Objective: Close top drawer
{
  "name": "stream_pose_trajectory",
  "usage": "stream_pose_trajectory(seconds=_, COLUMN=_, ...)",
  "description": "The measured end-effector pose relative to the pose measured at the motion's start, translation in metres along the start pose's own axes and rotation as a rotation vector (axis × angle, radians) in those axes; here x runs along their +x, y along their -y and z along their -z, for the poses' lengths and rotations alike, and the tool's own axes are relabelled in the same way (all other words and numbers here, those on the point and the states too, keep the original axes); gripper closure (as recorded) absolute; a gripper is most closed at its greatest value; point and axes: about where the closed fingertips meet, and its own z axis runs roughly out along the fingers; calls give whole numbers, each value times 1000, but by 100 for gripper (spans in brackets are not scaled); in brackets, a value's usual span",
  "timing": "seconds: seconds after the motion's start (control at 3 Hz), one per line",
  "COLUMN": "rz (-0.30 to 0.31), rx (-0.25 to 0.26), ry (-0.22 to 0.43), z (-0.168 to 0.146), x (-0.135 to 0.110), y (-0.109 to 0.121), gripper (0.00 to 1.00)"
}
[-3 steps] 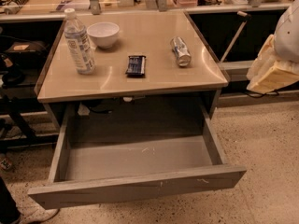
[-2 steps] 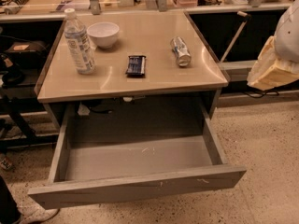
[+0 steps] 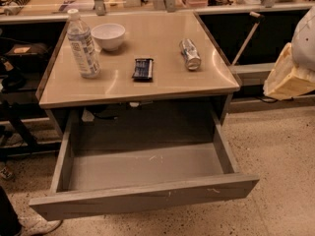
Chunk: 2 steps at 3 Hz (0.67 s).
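The top drawer (image 3: 147,196) is a wide, shallow grey box under the tan table top (image 3: 162,85). It stands pulled far out toward me and its inside is bare. Its long flat front panel has small white scuff marks and lies nearest the camera. My gripper (image 3: 289,78) shows as a pale beige and white shape at the right edge of the camera view. It hangs above the floor, to the right of the table and well apart from the drawer.
On the table top stand a water bottle (image 3: 82,45) and a white bowl (image 3: 109,35). A dark snack bar (image 3: 143,68) and a can (image 3: 190,54) lie there too. A counter (image 3: 147,4) runs behind. Dark gear (image 3: 19,58) and a shoe (image 3: 34,226) are at the left.
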Motion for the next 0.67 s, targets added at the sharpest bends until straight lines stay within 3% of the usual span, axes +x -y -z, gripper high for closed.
stream_pose_trajectory(seconds=0.33, rz=-38, rx=-36, ry=-40, z=-8, x=20, y=-35, gripper=100)
stream_pose_trajectory(seconds=0.67, rz=-83, rx=-110, ry=-86, z=-29, x=42, y=-81, gripper=100)
